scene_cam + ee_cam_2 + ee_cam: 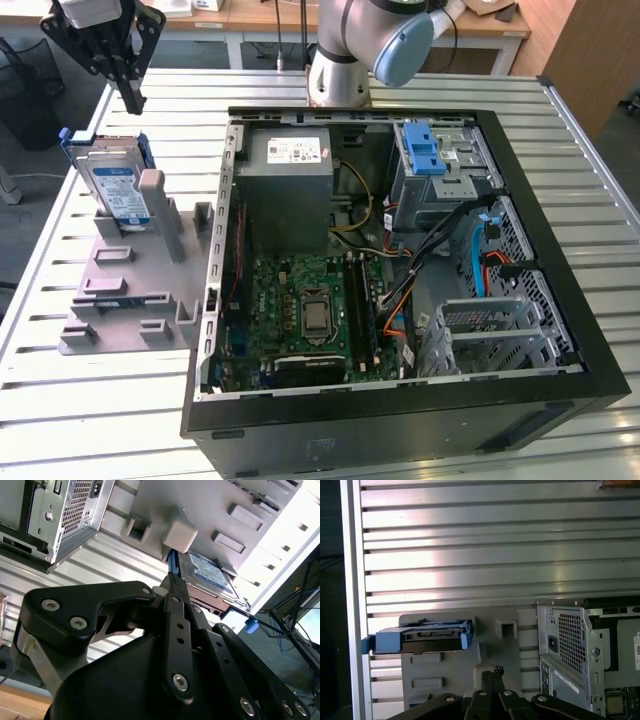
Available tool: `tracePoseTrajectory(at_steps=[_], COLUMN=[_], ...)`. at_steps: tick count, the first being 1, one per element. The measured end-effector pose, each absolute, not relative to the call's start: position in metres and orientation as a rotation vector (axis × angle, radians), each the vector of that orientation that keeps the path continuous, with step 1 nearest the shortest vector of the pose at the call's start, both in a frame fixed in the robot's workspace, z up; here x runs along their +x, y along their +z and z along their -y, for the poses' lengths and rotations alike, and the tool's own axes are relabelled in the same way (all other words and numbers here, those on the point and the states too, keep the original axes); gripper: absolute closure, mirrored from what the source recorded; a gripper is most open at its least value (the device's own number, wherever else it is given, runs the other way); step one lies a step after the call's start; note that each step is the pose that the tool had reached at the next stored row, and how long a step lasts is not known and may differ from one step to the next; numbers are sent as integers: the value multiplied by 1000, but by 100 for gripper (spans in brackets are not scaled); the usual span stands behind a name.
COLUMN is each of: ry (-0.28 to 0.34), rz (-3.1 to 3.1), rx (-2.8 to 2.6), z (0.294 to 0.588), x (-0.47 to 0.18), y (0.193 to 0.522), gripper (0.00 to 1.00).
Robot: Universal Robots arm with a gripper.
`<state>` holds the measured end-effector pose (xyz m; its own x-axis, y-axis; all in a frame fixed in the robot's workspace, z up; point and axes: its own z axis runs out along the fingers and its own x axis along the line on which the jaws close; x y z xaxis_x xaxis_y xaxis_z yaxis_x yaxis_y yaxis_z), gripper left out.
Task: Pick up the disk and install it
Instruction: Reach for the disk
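- Nearest us, the open computer case (400, 420) lies on the desk (560, 110), lower right.
- Left of it we see a grey fixture (120, 285).
- Upper left, the gripper (131, 100) hovers, jaws closed on nothing.
- Below it, the disk (115, 185) stands upright in the fixture.

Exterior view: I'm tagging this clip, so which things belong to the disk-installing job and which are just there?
Job:
- disk, upright in the grey stand
- hand, near the disk's top
- empty bare-metal drive cage in the open computer case

Just there:
- power supply
- motherboard
- slatted table
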<state>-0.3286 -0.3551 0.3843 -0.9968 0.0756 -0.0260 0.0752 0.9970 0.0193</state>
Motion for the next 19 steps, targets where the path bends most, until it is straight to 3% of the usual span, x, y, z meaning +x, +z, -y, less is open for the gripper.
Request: tracePoseTrajectory(at_steps=[19], ry=[28], rz=[-3113], rx=[117], z=[352], x=[-344], y=[383], gripper=[89])
